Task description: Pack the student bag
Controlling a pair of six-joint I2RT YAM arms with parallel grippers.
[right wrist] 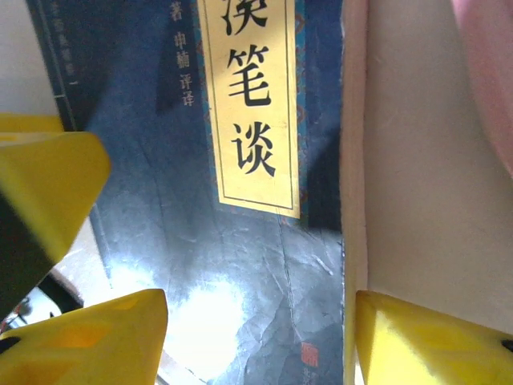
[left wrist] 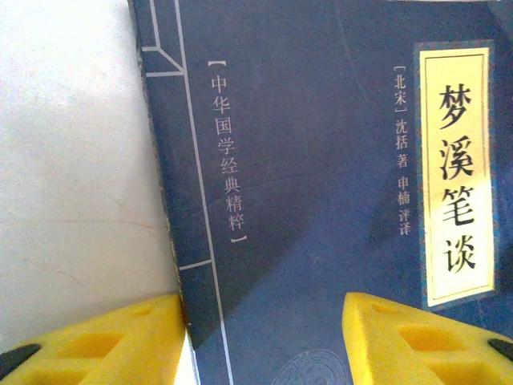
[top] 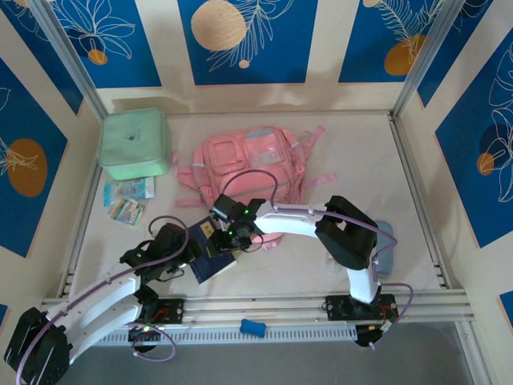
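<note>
The student bag [top: 248, 163], pink with pale panels, lies flat at the middle back of the table. In front of it lies a dark blue book [top: 210, 263] with a yellow title label [left wrist: 458, 172]. My left gripper [top: 192, 250] hovers low over the book [left wrist: 321, 160], open [left wrist: 264, 345]. One of its yellow fingertips [left wrist: 120, 341] sits at the spine edge and the other rests over the cover. My right gripper [top: 227, 233] is open [right wrist: 260, 345] over the same book [right wrist: 240, 265], with one fingertip [right wrist: 433, 341] just past the page edge. A pink bag corner [right wrist: 490, 72] shows nearby.
A mint green square case [top: 135, 144] stands at the back left, with small printed packets [top: 128, 200] in front of it. A pale blue object [top: 386, 245] lies behind the right arm. A small blue item [top: 252, 326] rests on the front rail. Walls enclose the table.
</note>
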